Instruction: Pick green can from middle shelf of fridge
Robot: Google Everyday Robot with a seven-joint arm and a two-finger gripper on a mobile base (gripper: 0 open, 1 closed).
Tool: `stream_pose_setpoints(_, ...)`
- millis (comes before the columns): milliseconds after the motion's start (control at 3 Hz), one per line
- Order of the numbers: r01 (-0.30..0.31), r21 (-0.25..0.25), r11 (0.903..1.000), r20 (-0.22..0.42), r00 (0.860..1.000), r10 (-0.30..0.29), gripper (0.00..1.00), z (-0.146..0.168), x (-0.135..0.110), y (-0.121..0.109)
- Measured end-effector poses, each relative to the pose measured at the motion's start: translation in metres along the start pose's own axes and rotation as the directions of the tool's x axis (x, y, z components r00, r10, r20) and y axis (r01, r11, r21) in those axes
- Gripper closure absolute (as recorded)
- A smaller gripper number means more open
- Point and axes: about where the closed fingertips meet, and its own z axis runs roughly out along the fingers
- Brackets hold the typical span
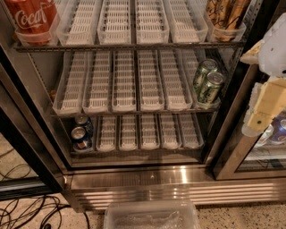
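The fridge (178, 179) stands open in front of me. Two slim pale-green cans stand one behind the other in the far-right lane of the middle shelf (134, 112). The front green can (210, 87) is at the shelf's front edge and the second (203, 70) is just behind it. My gripper (258, 117), cream and white, hangs at the right side of the view. It is outside the fridge, in front of the door frame, to the right of the green cans and slightly lower. It holds nothing that I can see.
A red Coca-Cola can (31, 18) is top-left and tan cans (225, 13) top-right on the upper shelf. Two blue cans (81, 136) sit bottom-left. The glass door (241, 152) stands to the right. A clear plastic bin (152, 214) and cables (27, 212) lie on the floor.
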Motion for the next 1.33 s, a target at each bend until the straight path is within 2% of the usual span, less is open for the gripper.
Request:
stream_pose_setpoints(333, -0.001, 0.002, 1.0000, 0.001, 1.000, 0.001, 0.00, 0.000, 0.000, 0.000)
stream_pose_setpoints(667, -0.044, 0.051, 0.9977, 0.039, 0.998, 0.042, 0.00, 0.011, 0.006, -0.002)
stream_pose_setpoints(1000, -0.157, 0.097, 0.9828, 0.108, 0.983, 0.147, 0.00, 0.034, 0.025, 0.007)
stream_pose_setpoints(1333, -0.276, 0.128, 0.9527, 0.212, 0.946, 0.245, 0.00, 0.057, 0.036, 0.011)
